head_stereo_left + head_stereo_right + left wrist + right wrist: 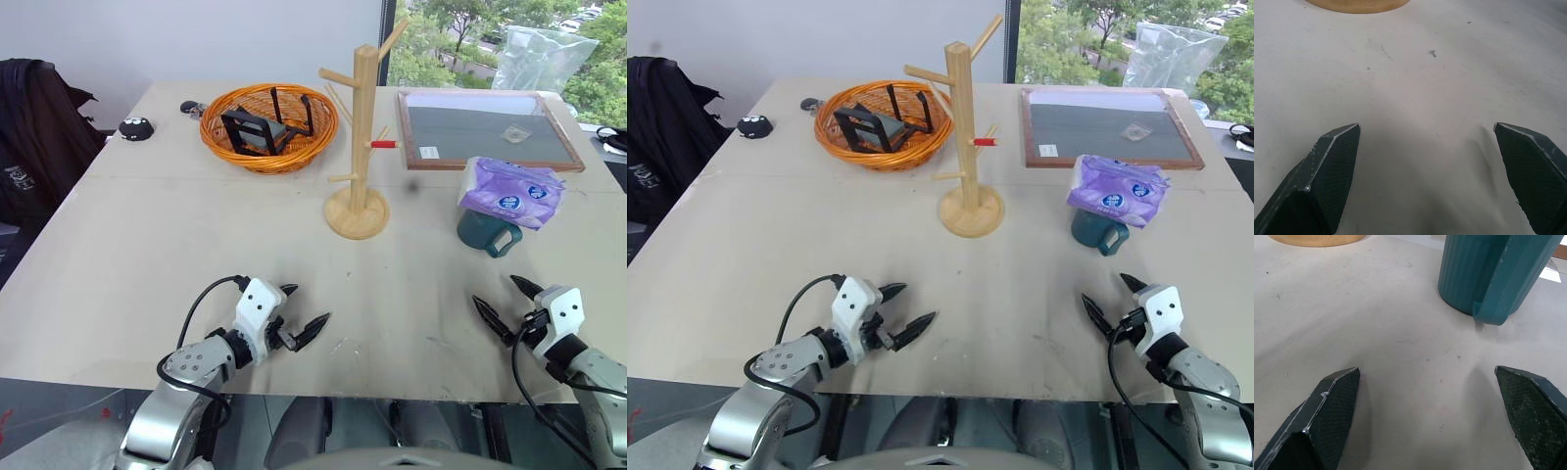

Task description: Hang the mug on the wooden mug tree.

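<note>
Nothing has been picked up yet; this looks like the very start, the reach for the mug (pixel 487 233) not yet made. The mug stands upright on the tabletop (pixel 176 255), out to the right of the wooden mug tree (pixel 360 147), with a purple tissue pack (pixel 510 192) resting over its rim and its handle turned toward the near edge. The tree stands near the middle of the tabletop, just beside an orange wicker basket (pixel 267 125), its pegs all bare.

The right end effector (pixel 506 302) hovers near the front edge, its fingers spread wide, holding nothing, the mug ahead of it and well apart. The left end effector (pixel 299 315) is likewise wide open and empty. I judge the next move needs the right arm to go forward and grip the mug, probably working around the tissue pack.
</note>
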Available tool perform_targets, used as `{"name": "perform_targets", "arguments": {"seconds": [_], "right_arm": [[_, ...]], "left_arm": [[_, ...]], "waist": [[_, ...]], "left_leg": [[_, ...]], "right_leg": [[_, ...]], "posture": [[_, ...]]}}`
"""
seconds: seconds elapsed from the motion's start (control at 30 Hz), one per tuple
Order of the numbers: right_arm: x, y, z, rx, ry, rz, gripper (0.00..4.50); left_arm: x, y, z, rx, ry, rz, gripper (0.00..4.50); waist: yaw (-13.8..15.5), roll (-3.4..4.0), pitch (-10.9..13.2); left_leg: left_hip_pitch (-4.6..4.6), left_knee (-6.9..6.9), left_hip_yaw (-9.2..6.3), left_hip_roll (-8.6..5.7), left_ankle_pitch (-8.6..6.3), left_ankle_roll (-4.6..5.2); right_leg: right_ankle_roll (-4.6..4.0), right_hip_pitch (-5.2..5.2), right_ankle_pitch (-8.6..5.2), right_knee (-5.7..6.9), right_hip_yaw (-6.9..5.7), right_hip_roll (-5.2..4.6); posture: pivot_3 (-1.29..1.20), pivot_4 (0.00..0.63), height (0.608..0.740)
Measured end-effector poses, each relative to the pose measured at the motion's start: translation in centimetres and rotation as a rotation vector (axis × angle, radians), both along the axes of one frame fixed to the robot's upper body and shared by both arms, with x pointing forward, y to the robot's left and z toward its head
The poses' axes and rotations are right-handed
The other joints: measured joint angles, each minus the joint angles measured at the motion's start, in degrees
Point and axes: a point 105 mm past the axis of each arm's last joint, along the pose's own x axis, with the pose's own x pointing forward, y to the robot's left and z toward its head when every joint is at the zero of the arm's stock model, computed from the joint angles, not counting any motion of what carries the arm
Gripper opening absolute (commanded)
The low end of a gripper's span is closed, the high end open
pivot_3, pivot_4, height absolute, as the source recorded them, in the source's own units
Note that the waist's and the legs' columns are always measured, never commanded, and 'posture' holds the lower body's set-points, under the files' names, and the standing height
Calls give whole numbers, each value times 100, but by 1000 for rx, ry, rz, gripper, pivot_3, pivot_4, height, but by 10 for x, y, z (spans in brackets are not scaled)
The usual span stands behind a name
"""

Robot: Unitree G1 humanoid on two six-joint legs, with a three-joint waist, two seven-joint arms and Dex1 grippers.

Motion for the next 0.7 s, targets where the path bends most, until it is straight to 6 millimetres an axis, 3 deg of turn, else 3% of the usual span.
{"name": "perform_targets", "arguments": {"seconds": [0.7], "right_arm": [[-2, -4, 0, 17, 44, 35, 4455]], "left_arm": [[5, -3, 6, -16, -26, 0, 4500]], "waist": [[2, 0, 0]], "left_leg": [[0, 0, 0, 0, 0, 0]], "right_leg": [[0, 0, 0, 0, 0, 0]], "posture": [[0, 150, 737]]}}
